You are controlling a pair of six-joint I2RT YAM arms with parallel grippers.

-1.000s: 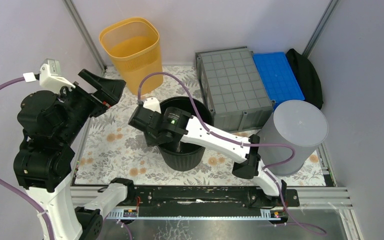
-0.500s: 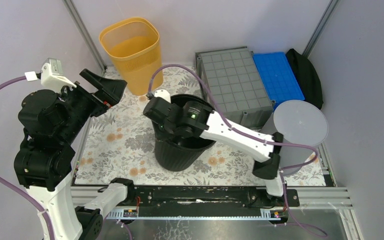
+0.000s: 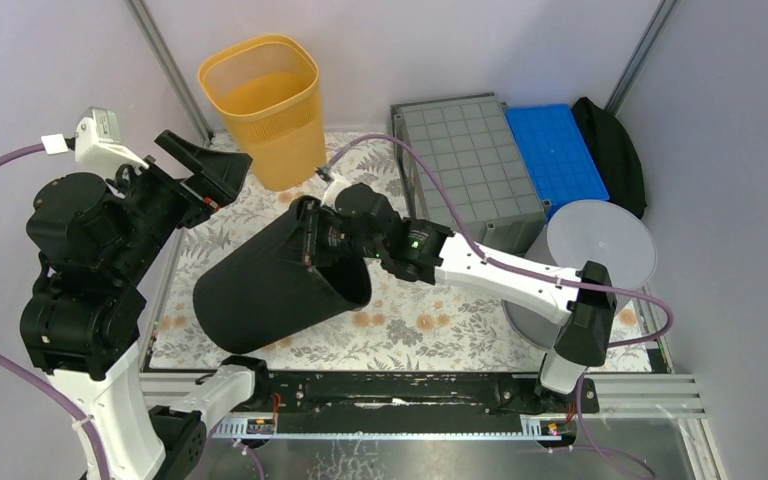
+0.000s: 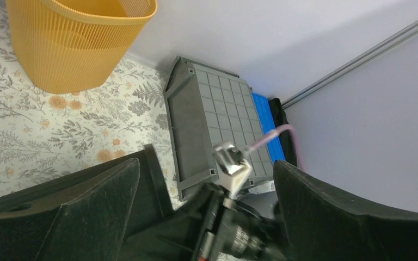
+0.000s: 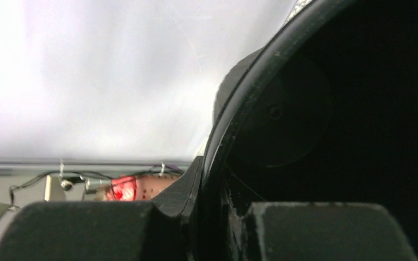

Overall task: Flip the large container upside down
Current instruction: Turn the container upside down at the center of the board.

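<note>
Top external: large container (image 3: pixel 470 170) is the black bin, tipped on its side in the right gripper, left of centre.
Stiff, likely light plastic, so take its thick rim; right fingers (image 5: pixel 326 231) clench the tipped black bin (image 3: pixel 270 285) by the rim, left fingers (image 4: pixel 87 217) released.

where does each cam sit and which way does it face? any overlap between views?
Top external: above and behind the bases, looking down at the table; both arms show, left gripper open, right gripper clamping the rim of the tipped black bin.
Left wrist: on the left arm, facing the far-right corner and grey crate; own fingers frame the bottom.
Right wrist: at the bin's rim, looking inside; own fingers at bottom.
Shared: top and left wrist both show crate, yellow basket.
</note>
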